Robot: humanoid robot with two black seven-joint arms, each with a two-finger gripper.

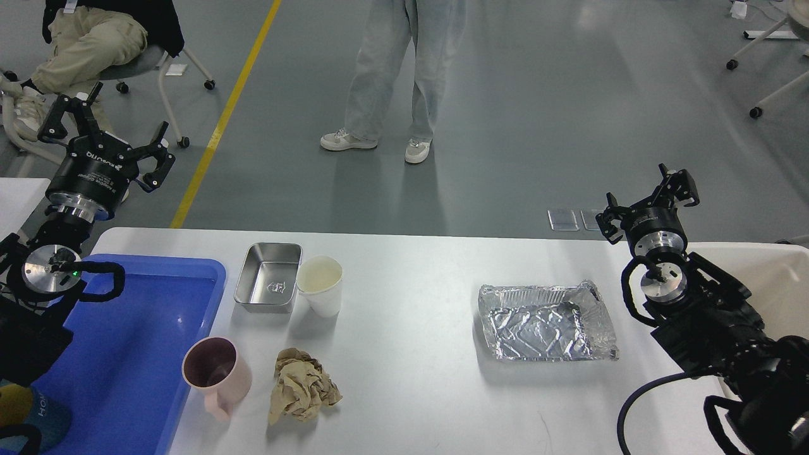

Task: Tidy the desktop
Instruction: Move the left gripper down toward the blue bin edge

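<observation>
The left gripper (101, 123) hangs raised above the far-left corner of the desk (411, 366), its fingers (158, 165) spread wide with nothing between them. The right gripper (651, 202) sits just beyond the far-right edge, its fingers (686, 186) parted too, and also holding nothing.

Everything to be cleared lies nearer to me than both grippers, on the white desk that fills the lower half of the view. On the left side a steel tray (268, 277) and a white paper cup (320, 285) stand touching or nearly so; nearer still are a pink mug (216, 373) and a crumpled brown paper ball (302, 387), just beside each other. All four sit close to the blue plastic tray (189, 297) on the left edge, so the left arm looks the nearer one for them.

The crumpled foil container (547, 321) lies alone on the right side, its long axis running left to right. It sits below and to the left of the right gripper, near the cream-white bin (780, 278), so that arm is probably best placed for it.
</observation>
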